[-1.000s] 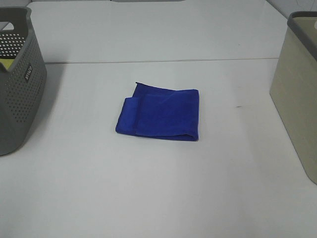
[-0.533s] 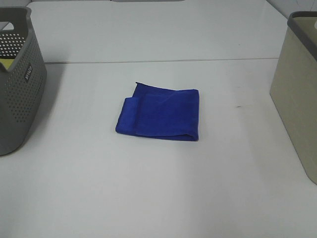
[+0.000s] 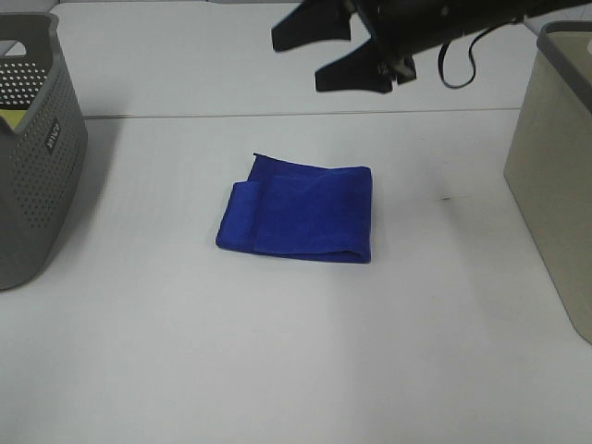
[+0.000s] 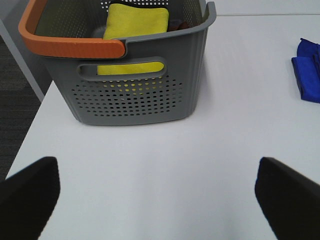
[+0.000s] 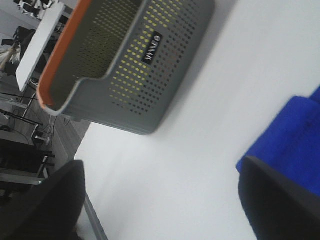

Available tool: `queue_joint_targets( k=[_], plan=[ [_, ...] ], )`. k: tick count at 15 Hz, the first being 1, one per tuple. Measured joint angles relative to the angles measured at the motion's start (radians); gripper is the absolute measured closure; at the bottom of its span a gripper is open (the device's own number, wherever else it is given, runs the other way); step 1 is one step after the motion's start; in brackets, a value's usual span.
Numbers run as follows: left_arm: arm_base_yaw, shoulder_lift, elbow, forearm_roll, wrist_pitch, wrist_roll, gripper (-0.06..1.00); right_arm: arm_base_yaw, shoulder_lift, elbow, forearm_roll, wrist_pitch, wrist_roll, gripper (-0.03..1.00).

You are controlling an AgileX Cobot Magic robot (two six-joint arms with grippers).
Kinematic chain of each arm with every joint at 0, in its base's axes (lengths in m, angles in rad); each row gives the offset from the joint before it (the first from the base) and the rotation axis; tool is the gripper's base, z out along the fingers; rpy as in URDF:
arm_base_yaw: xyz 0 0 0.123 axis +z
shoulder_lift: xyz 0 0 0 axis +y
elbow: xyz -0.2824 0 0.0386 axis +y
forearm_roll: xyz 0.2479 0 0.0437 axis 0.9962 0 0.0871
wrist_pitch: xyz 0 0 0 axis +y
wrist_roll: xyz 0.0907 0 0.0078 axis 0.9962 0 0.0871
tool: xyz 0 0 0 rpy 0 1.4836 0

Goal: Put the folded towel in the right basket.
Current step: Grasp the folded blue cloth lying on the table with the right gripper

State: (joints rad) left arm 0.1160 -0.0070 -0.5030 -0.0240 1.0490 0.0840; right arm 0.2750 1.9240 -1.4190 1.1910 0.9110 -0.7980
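Between the fingers of the right end effector (image 3: 330, 55) I see only air: it is spread wide, carries nothing, and hangs high over the surface (image 3: 277, 370). Below it and well apart lies the folded towel (image 3: 301, 213), blue, flat on the surface and untouched. Through that arm's wrist camera the towel sits off beside one finger rather than between the two. The fingers aim more toward the grey basket (image 3: 37, 157) than down at the cloth. The right basket (image 3: 555, 157), beige, stands behind the end effector, away from where the fingers point.

The left end effector (image 4: 160, 200) is likewise wide open and empty, with the grey basket just ahead of it and the towel far off to one side. I judge it has no part in this step.

I read the step in hand as the approach for the pick. To do it well I would turn the wrist so the fingers point down and centre the towel between them. I would then descend where the layers look thickest, not on the narrow flap toward the grey basket. Pinching every layer should keep the fold from opening. I would stay wide until the tips press into the cloth, then close and lift above the beige rim before swinging over.
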Motion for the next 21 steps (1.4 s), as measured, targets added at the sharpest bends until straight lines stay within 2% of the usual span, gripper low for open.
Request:
queue_joint_targets(
  k=[3,5,7,10,13,21],
  plan=[
    [0.000,0.000,0.000,0.000,0.000,0.000,-0.05,-0.001,0.132,0.000,-0.067,-0.015,0.106,0.16],
    [0.000,0.000,0.000,0.000,0.000,0.000,-0.05,-0.001,0.187,0.000,-0.096,-0.038,0.113,0.16],
    [0.000,0.000,0.000,0.000,0.000,0.000,-0.05,-0.003,0.218,0.000,-0.169,-0.076,0.165,0.16],
    [0.000,0.000,0.000,0.000,0.000,0.000,-0.05,-0.063,0.245,0.000,-0.261,-0.082,0.273,0.16],
    [0.000,0.000,0.000,0.000,0.000,0.000,-0.05,-0.109,0.285,0.000,-0.286,-0.084,0.290,0.16],
    [0.000,0.000,0.000,0.000,0.000,0.000,-0.05,-0.084,0.353,-0.009,-0.255,-0.119,0.293,0.16]
  ],
)
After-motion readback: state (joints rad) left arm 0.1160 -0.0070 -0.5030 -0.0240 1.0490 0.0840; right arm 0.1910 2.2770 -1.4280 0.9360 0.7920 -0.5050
